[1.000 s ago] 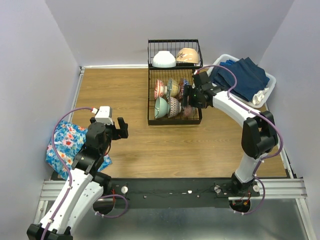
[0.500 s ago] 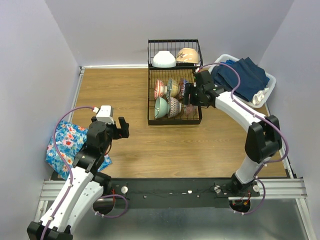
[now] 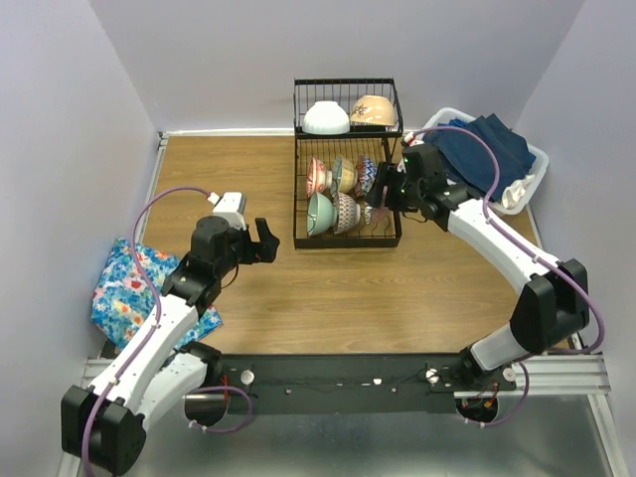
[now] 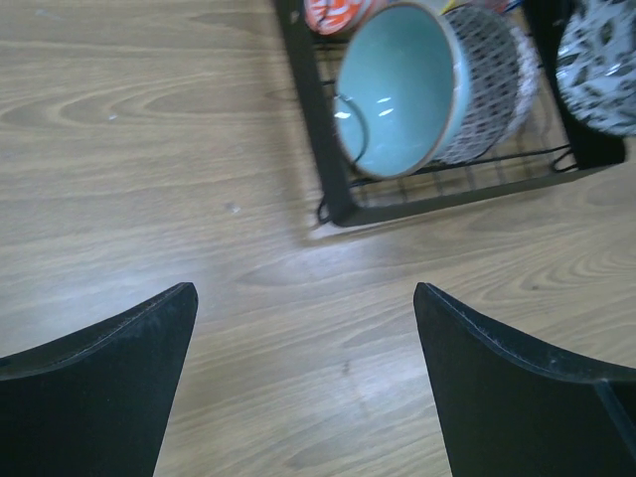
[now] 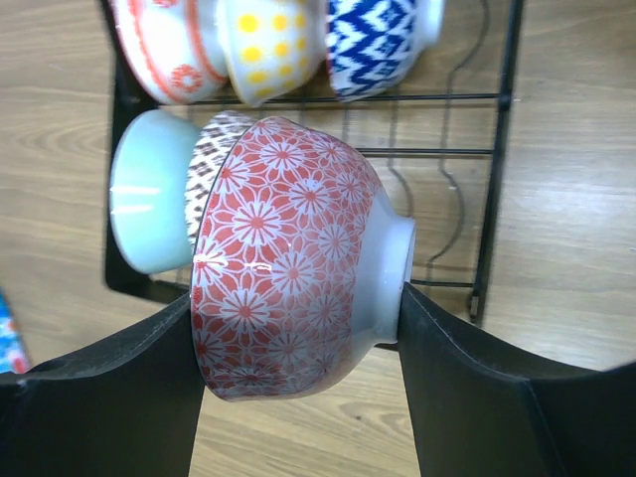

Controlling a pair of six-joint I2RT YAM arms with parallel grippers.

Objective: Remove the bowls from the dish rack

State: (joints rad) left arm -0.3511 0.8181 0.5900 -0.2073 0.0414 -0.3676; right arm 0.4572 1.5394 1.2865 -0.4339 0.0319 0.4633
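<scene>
The red flower-patterned bowl [image 5: 288, 258] lies on its side at the front right of the dish rack [image 3: 296, 199], over the lower tray. The right hand [image 5: 296, 298] grasps it, one finger at the rim and the other against the foot. Whether the bowl is clear of the rack's wires I cannot tell.

Left of it in the rack's front row stand a dark-patterned bowl [image 3: 344, 211] and a mint-green bowl [image 3: 319, 212], both on edge. In the rack's back row are a red-and-orange bowl [image 3: 317, 176], a yellow-dotted bowl [image 3: 343, 174] and a blue-zigzag bowl [image 3: 366, 176]. On the rack's raised shelf a white bowl [image 3: 326, 118] and a beige bowl [image 3: 373, 110] sit upside down.

The left hand [image 3: 266, 241] is released, fingers spread wide, over the table [image 3: 248, 179] just left of the rack's front corner. A white basket [image 3: 532, 159] of blue cloths stands right of the rack; a floral cloth [image 3: 124, 288] lies well to its left.
</scene>
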